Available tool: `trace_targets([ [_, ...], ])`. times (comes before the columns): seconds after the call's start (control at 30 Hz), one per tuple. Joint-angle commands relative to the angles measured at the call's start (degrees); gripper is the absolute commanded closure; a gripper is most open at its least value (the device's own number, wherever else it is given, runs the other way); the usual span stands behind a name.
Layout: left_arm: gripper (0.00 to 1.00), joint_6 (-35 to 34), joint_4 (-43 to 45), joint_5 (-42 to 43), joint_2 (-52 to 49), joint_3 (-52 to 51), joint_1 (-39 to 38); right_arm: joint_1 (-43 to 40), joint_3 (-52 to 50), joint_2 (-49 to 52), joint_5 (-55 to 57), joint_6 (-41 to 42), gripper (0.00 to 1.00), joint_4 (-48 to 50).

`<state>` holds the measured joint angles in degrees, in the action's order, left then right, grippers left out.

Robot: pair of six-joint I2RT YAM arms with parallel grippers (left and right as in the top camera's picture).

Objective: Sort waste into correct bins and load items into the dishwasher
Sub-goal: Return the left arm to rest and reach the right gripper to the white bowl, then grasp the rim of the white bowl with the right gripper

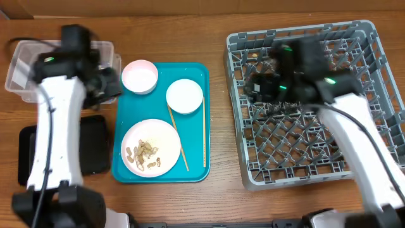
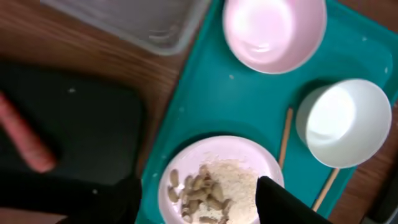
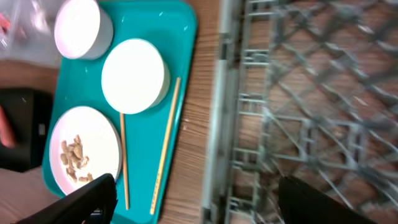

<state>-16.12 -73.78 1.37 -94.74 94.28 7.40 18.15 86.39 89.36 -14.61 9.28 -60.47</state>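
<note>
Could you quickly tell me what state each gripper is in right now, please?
Left gripper: open, holding nothing.
Right gripper: open, holding nothing.

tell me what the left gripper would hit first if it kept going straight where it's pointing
Probably the teal tray's left side, between the pink bowl and the plate: in the left wrist view it sits ahead of the left gripper's open jaws. Depth is unclear, so the gap cannot be judged.

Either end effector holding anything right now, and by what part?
Nothing is held. The left end effector hangs open near the tray's left edge; the right end effector hangs open at the dish rack edge.
</note>
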Motion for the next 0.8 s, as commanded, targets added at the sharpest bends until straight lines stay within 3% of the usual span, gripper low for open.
trace_targets([
  [0.0, 0.38, -0.2, -1.2, -1.8, 1.9, 0.8, 4.7, 7.1, 8.7, 9.3, 6.7, 1.3, 0.14, 0.2],
  [0.17, 0.35, -0.2, -1.8, -1.8, 1.7, 0.7, 6.9, 12.5, 11.9, 20.2, 8.6, 2.5, 0.19, 4.9],
  [0.3, 0.34, -0.2, -1.6, -1.7, 1.7, 0.7, 6.8, 14.4, 11.9, 26.0, 8.7, 4.2, 0.3, 9.0],
  [0.53, 0.34, -0.2, -1.6, -1.6, 1.7, 0.7, 6.8, 15.1, 11.9, 33.6, 8.3, 7.3, 0.37, 13.9],
  [0.7, 0.34, -0.2, -1.7, -1.6, 1.7, 0.7, 6.8, 15.3, 11.9, 34.5, 8.4, 7.6, 0.51, 15.4],
  [0.77, 0.34, -0.2, -1.6, -1.6, 1.7, 0.7, 6.8, 15.3, 11.9, 34.5, 8.4, 8.0, 0.62, 15.4],
])
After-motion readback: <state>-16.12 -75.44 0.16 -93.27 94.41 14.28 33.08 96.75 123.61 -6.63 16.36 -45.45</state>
